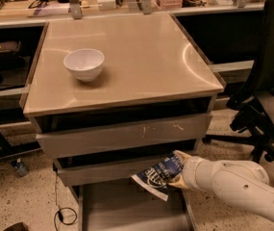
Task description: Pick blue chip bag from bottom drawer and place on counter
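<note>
1. The blue chip bag (156,175) is in the air over the open bottom drawer (122,208), on the drawer's right side, at about 5 o'clock from the middle of the view. Its white lettering faces up and its pale sealed edge points to 7 o'clock.
2. The gripper (176,169) is at the 3 o'clock end of the bag. Its two pale fingers are clamped on the bag, one above the foil and one below.
3. The white arm (235,186) behind the gripper goes off toward 4 o'clock and leaves the view at the lower right corner.
4. The bag is just in front of the middle drawer (103,172), which is slightly open. Above it is the top drawer (122,136), with small scratches on its flat front.
5. The counter (141,57) is smooth, beige and glossy, with soft light reflections. A white bowl (84,64) stands upright on it, at 9 o'clock from the counter's middle.
6. The floor (16,196) is speckled stone. A thin dark cable (62,211) lies on it at 7 o'clock from the cabinet.
7. A dark office chair (266,105) stands at 3 o'clock, and a cluttered desk (26,6) runs along the back at 12 o'clock.
</note>
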You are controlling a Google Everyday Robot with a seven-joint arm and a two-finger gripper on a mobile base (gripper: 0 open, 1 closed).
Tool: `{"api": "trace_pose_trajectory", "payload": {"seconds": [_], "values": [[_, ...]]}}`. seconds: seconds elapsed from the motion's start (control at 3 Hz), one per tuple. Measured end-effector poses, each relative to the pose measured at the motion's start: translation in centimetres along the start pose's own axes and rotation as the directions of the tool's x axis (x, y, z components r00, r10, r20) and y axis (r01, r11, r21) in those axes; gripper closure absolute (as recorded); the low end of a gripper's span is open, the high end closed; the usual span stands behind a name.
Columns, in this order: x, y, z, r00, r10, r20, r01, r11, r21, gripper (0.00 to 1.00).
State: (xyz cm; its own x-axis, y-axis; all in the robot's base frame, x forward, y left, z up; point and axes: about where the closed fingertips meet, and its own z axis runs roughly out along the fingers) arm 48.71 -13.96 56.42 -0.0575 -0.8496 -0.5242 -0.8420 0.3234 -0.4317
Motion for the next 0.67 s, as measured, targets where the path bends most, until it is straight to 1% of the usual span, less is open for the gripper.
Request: {"api": "trace_pose_trajectory", "payload": {"seconds": [0.33, 0.67], "values": [[-3.54, -1.46, -2.66, 0.999, -0.052, 0.017, 0.051, 0.9985, 0.017, 1.0], [-3.97, -1.35, -2.76, 0.998, -0.06, 0.021, 0.06, 0.9981, 0.013, 1.0]]}}
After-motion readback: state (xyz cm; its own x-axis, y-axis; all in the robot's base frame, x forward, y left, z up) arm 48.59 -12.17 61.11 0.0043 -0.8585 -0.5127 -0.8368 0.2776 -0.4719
